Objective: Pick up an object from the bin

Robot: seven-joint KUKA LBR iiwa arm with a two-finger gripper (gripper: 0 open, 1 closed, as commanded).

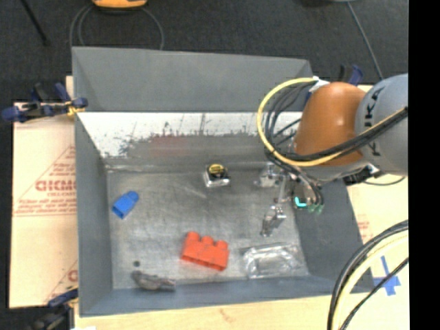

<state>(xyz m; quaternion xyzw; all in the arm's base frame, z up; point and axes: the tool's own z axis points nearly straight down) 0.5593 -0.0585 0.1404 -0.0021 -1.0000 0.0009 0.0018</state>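
Note:
My gripper (270, 199) hangs at the right side of the bin, below the orange cover. Its two metal fingers stand apart, one fingertip (265, 179) toward the back and the other toward the front, open with nothing between them. A clear plastic piece (272, 260) lies just in front of the gripper, near the bin's front right corner. A small silver and yellow object (216, 176) sits to the gripper's left, near the back wall. A red toy brick (205, 251) lies at the front middle.
A blue block (125, 203) rests at the left side of the bin floor. A dark grey flat thing (152, 281) lies in the front left corner. The arm and its cables reach in over the right rim.

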